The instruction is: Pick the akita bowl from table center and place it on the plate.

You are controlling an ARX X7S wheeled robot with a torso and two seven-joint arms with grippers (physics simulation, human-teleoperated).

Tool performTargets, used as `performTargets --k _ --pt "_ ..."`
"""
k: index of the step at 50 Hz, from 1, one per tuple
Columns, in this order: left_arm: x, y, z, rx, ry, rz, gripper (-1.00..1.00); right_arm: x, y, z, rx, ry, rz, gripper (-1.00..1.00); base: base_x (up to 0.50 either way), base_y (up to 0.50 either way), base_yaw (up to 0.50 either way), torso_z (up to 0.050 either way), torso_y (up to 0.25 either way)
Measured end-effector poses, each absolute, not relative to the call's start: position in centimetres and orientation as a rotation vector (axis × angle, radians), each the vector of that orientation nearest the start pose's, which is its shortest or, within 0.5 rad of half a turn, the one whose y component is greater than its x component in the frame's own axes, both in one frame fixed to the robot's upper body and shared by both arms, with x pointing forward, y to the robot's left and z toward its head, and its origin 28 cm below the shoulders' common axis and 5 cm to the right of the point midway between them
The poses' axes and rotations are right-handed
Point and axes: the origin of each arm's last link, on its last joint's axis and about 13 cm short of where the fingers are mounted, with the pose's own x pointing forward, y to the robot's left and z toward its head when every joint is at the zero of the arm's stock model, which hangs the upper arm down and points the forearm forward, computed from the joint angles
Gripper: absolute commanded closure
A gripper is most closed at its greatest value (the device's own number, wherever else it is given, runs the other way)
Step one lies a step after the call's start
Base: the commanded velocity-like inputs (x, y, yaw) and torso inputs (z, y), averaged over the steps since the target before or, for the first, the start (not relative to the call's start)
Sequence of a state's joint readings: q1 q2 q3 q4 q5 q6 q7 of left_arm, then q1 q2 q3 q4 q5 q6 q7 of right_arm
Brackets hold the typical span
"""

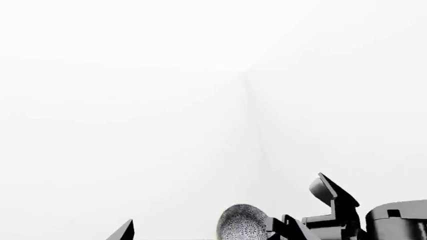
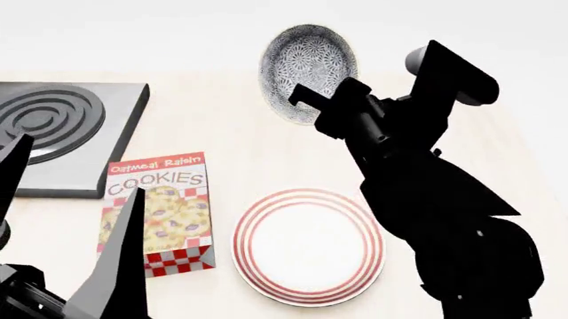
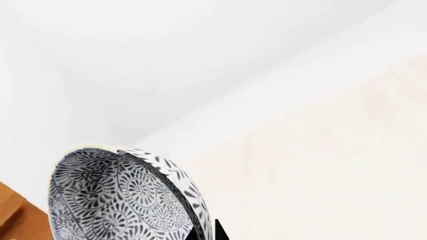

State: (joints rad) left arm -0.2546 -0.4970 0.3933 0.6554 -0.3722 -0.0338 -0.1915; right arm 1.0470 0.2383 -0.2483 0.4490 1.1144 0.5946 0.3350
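The akita bowl, white with a dark floral pattern, hangs tilted on edge above the far middle of the table. My right gripper is shut on its lower rim. The right wrist view shows the bowl close up, with the rim pinched between the dark fingers. The plate, white with red rings, lies on the table nearer to me, below the bowl. My left gripper hangs open and holds nothing at the near left. The left wrist view catches the bowl beside the right arm.
A cookie box lies left of the plate. A grey burner block with dark rings sits at the far left. The pale wooden table runs under all of them. My right arm covers the table's right side.
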Motion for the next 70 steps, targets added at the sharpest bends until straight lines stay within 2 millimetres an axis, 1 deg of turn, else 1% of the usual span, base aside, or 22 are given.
performTargets --k 7,10,17,30,37,43,51,60,70 --pt "19.8 19.6 16.9 -0.002 -0.635 -0.429 -1.00 39.1 -8.7 21.2 0.632 0.229 0.191 1.00 0.00 0.00 0.00 0.000 0.000" --pt "19.6 19.6 16.8 -0.012 -0.633 -0.426 -1.00 39.7 -8.3 21.4 0.678 0.254 0.182 1.00 0.00 0.00 0.00 0.005 0.000" --pt "19.3 19.6 16.5 -0.029 -0.632 -0.416 -1.00 40.7 -7.0 22.0 0.824 0.284 0.104 1.00 0.00 0.00 0.00 0.000 0.000" --pt "19.0 19.7 16.2 -0.050 -0.632 -0.401 -1.00 41.7 -3.9 23.1 1.063 0.339 -0.029 1.00 0.00 0.00 0.00 0.000 0.001" --pt "19.0 19.8 16.2 -0.056 -0.632 -0.395 -1.00 42.1 -2.7 23.4 1.186 0.361 -0.117 1.00 0.00 0.00 0.00 0.000 0.000" --pt "19.0 19.8 16.1 -0.061 -0.631 -0.389 -1.00 42.4 -2.4 23.2 1.285 0.384 -0.199 1.00 0.00 0.00 0.00 0.000 0.000" --pt "19.1 20.0 16.0 -0.065 -0.631 -0.380 -1.00 42.6 -2.5 22.1 1.346 0.425 -0.328 1.00 0.00 0.00 0.00 0.000 0.001" --pt "19.1 20.1 16.0 -0.068 -0.630 -0.375 -1.00 42.6 -2.5 21.1 1.359 0.483 -0.479 1.00 0.00 0.00 0.00 0.000 0.000" --pt "19.2 20.1 15.9 -0.069 -0.627 -0.374 -1.00 42.4 -2.5 20.3 1.348 0.531 -0.590 1.00 0.00 0.00 0.00 0.000 0.001"
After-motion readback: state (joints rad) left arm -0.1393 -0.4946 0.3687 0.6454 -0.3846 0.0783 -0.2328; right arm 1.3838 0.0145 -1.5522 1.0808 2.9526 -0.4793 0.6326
